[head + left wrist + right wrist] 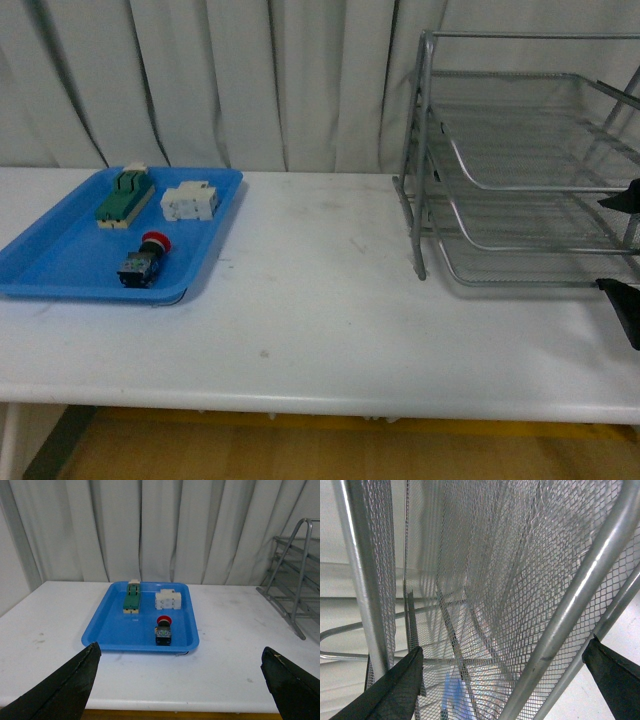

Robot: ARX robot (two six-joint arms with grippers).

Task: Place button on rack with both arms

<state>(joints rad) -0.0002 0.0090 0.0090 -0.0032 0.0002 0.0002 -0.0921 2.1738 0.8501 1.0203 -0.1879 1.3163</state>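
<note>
Taking hold of the rack with the right gripper is judged to be the step in hand, and nothing has yet been picked up. In the left wrist view the left gripper (180, 650) is seen spread wide, its dark fingers (65, 690) at the picture's lower corners with nothing between them, and it hangs well short of the blue tray (60, 250).

The button lies on its side near the tray's front edge, with the red cap turned toward the curtain. It would best be approached from above, with the jaws closed across the dark body rather than the round cap, which might slip. The tray's raised rim and the neighbouring parts should be cleared on the way down.

Three things are held in the tray: a green-and-cream component (125, 195) at the back, a white terminal block (190, 201) beside it, and the button nearer the front, apart from both. A bare stretch of table (320, 300) separates the tray from the rack (520, 130). No item is seen on its mesh tiers. The right gripper (502, 646) is held wide open and unloaded, close against the rack's mesh.
</note>
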